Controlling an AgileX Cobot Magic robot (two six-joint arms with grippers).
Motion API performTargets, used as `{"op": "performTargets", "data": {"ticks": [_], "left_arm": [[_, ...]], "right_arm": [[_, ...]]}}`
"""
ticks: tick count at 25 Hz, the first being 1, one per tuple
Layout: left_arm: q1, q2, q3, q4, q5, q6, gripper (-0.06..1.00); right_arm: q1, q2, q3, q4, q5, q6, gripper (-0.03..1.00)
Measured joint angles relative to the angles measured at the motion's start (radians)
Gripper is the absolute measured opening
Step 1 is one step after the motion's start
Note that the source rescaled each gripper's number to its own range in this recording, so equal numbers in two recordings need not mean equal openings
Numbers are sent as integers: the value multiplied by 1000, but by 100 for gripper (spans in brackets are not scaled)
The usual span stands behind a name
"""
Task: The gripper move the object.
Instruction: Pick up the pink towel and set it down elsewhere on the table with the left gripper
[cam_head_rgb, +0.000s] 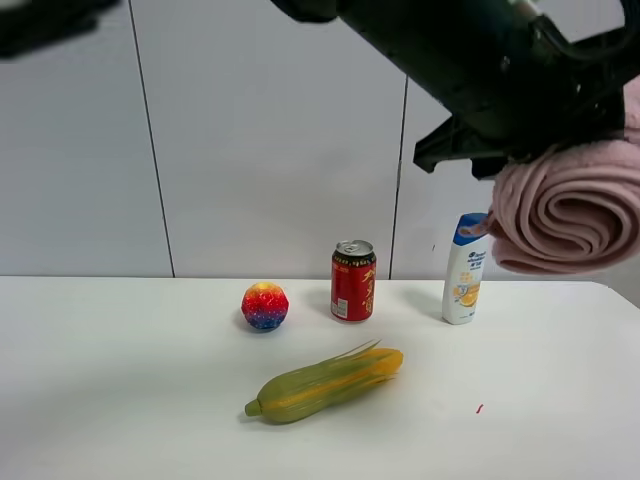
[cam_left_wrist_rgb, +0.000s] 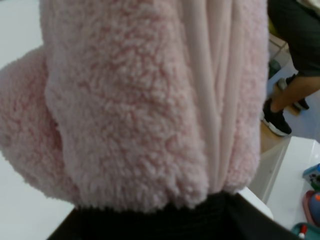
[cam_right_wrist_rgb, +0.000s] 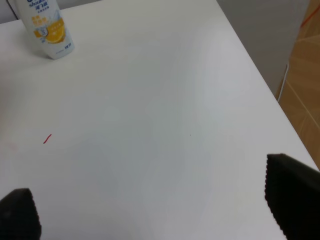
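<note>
A rolled pink fluffy towel (cam_head_rgb: 570, 210) hangs high above the table's right end, to the right of the shampoo bottle (cam_head_rgb: 465, 270) and nearer the camera. My left gripper (cam_head_rgb: 545, 150), on a black arm reaching across from the upper left, is shut on it. The towel fills the left wrist view (cam_left_wrist_rgb: 140, 100) and hides the fingers there. My right gripper (cam_right_wrist_rgb: 155, 205) is open and empty, with its fingertips (cam_right_wrist_rgb: 292, 192) wide apart over bare table near the right edge. I do not make it out in the exterior view.
On the white table (cam_head_rgb: 100, 380) lie a corn cob (cam_head_rgb: 325, 385), a multicoloured ball (cam_head_rgb: 265, 305), a red can (cam_head_rgb: 353, 281) and the shampoo bottle, also in the right wrist view (cam_right_wrist_rgb: 47, 27). The table's right edge (cam_right_wrist_rgb: 260, 85) drops to the floor.
</note>
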Motion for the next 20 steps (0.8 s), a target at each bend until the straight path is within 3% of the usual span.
{"op": "performTargets", "data": {"ticks": [10,20], "left_arm": [[31,200,-1,-230,-102,-8,0],[34,322,-1,-260,-134,-12,0]], "right_arm": [[0,0,0,0,0,0,100],[0,0,0,0,0,0,100]]}}
